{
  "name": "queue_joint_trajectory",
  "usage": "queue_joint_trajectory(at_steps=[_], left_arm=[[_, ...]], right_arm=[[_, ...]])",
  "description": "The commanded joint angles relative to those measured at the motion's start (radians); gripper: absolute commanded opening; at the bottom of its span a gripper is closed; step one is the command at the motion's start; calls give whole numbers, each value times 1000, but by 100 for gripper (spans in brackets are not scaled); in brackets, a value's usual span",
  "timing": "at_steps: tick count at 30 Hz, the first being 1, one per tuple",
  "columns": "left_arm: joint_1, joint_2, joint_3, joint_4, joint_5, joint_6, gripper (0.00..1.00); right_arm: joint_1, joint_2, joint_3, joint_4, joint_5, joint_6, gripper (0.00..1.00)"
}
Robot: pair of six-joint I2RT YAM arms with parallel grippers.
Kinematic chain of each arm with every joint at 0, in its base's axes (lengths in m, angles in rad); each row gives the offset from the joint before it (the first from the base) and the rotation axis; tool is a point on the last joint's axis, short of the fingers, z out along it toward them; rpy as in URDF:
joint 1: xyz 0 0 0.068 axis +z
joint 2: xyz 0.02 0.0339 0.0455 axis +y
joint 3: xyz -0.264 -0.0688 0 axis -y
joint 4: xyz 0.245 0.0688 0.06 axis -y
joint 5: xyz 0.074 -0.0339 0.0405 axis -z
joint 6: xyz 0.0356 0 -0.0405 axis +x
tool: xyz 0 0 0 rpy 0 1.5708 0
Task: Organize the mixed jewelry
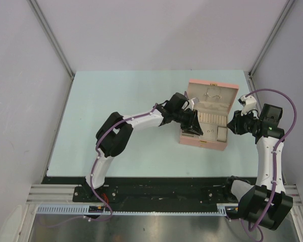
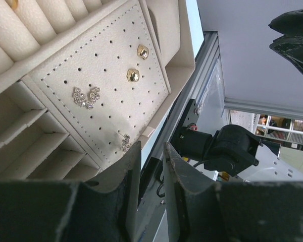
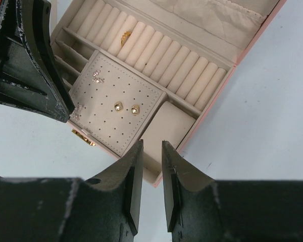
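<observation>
Left arm (image 1: 136, 120) lies stretched across the pale blue tabletop (image 1: 116, 101), elbow folded back near its base. The left gripper (image 2: 151, 148) is over the front left corner of the open pink box (image 1: 204, 144), jaws narrowly parted with nothing seen between them. Right arm (image 1: 267, 151) stands upright, wrist bent left. The right gripper (image 3: 151, 146) hovers beside the box's right front, with a narrow gap and nothing held.

All the jewelry sits inside the box. Two rounded gold studs (image 3: 126, 107) and two sparkling crystal pieces (image 2: 86, 97) are set on a cream stitched, perforated panel (image 3: 111, 126). A third crystal piece (image 2: 125, 142) lies just beside a left fingertip. A gold ring (image 3: 126, 36) is lodged between padded cream rolls (image 3: 171, 63). A smooth cream cushion (image 3: 166, 123) fills the compartment beside the panel.
</observation>
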Motion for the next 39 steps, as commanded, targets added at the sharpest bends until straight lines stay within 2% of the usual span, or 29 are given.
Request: queue_joint_trajectory(at_steps=[1,39], left_arm=[[-7,7,53,8,-3,19,29],[-10,45,76,2,-9,13,28]], right_arm=[[-7,-16,2,1,-30,-11,26],[-41,-25,1,-8,-55,-19,26]])
